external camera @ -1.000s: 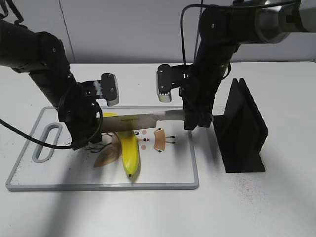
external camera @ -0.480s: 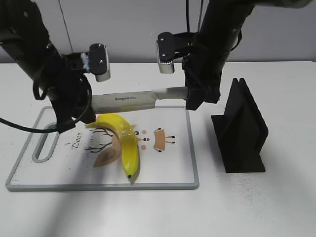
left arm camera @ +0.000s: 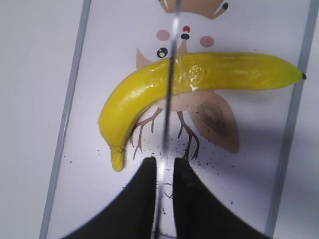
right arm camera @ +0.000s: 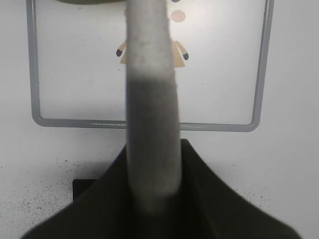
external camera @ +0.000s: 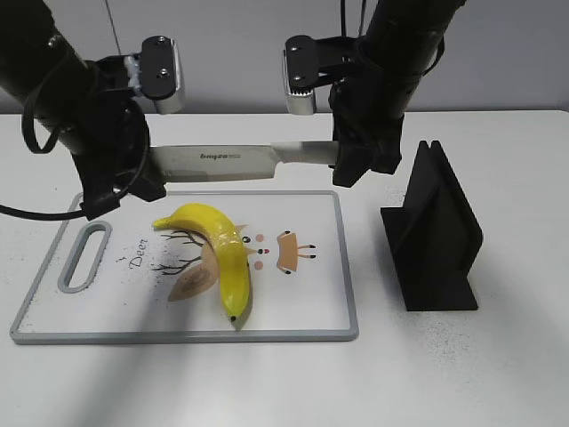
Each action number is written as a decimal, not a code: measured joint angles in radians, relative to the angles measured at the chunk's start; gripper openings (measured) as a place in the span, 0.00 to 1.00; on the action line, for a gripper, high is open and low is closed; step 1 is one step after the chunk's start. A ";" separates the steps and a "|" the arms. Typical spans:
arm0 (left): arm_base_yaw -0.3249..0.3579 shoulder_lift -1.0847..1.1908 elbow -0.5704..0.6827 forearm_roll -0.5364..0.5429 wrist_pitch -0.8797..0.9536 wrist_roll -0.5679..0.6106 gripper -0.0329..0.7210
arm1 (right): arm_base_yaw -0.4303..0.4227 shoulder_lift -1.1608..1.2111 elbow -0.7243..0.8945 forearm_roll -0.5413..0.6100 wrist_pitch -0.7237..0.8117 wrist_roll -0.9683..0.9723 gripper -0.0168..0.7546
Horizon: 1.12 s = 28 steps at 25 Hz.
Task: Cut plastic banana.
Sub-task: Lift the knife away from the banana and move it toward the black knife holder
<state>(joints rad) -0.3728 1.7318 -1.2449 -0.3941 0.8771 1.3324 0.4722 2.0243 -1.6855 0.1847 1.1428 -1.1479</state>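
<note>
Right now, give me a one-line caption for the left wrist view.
Knife edge-on above the banana on the board, blade tip between the left pincer fingers.

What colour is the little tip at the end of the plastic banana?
Dark, nearly black, on the glossy yellow curved plastic banana; the left wrist view shows it best.

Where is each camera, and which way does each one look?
Exterior view: in front, slanting down at the cutting board; the right arm holds the knife above the plastic banana.
Left wrist view: straight down along the blade at the banana; left gripper shows.
Right wrist view: down along the knife handle; right gripper shows.
All three share knife and board.
</note>
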 joint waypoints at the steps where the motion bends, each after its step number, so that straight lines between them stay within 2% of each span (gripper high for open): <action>1: 0.000 -0.001 0.000 -0.006 0.003 0.000 0.24 | 0.000 0.000 0.000 0.000 0.000 0.000 0.24; 3: 0.000 -0.005 0.000 -0.025 0.013 -0.002 0.43 | 0.000 0.000 0.000 -0.001 0.000 0.002 0.24; 6: 0.000 -0.008 0.000 -0.067 0.023 -0.003 0.80 | 0.000 0.000 0.000 -0.003 -0.004 0.009 0.23; 8: -0.001 -0.010 0.000 -0.081 0.025 -0.005 0.90 | 0.000 0.000 0.000 -0.005 -0.005 0.015 0.23; 14: -0.001 -0.029 0.000 -0.092 0.026 -0.019 0.93 | 0.000 0.000 -0.007 -0.005 0.020 0.027 0.23; 17: 0.003 -0.055 0.001 -0.088 0.014 -0.085 0.93 | 0.000 0.000 -0.025 -0.008 0.052 0.034 0.23; 22: 0.058 -0.091 -0.010 -0.078 -0.021 -0.323 0.93 | 0.000 -0.004 -0.067 -0.011 0.068 0.160 0.23; 25: 0.115 -0.094 -0.044 -0.048 -0.014 -0.509 0.93 | 0.000 -0.010 -0.070 -0.011 0.070 0.348 0.23; 28: 0.175 -0.095 -0.084 0.030 0.035 -0.711 0.92 | 0.000 -0.010 -0.070 -0.011 0.071 0.538 0.23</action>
<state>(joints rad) -0.1982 1.6371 -1.3286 -0.3641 0.9120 0.6219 0.4722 2.0147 -1.7556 0.1735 1.2135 -0.6099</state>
